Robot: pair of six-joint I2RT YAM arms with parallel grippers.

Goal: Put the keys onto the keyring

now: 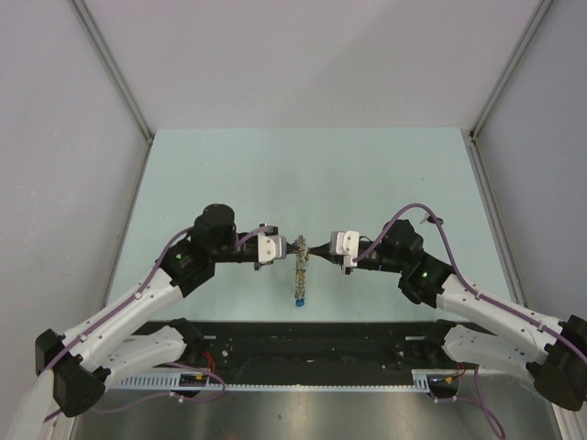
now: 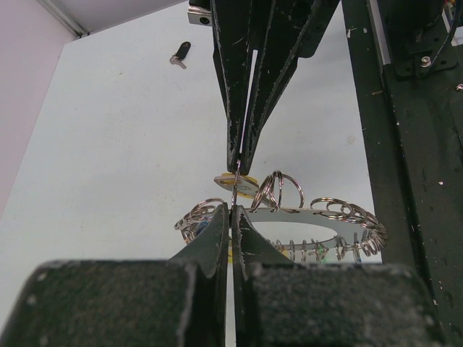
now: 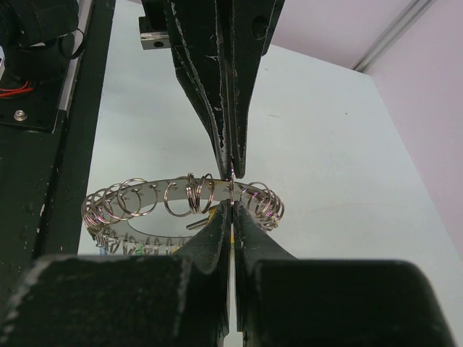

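Observation:
The keyring hangs edge-on between my two grippers above the table. It is a flat grey ring plate edged with many small wire loops, and it also shows in the right wrist view. My left gripper and my right gripper meet tip to tip. Both are shut on the same thin wire loop at the keyring's rim. A yellow-headed key hangs right at that loop. A blue-headed key dangles below. A loose black-headed key lies on the table beyond the right gripper.
The pale green table is bounded by grey walls on the left, right and back. A black base strip with the arm mounts runs along the near edge.

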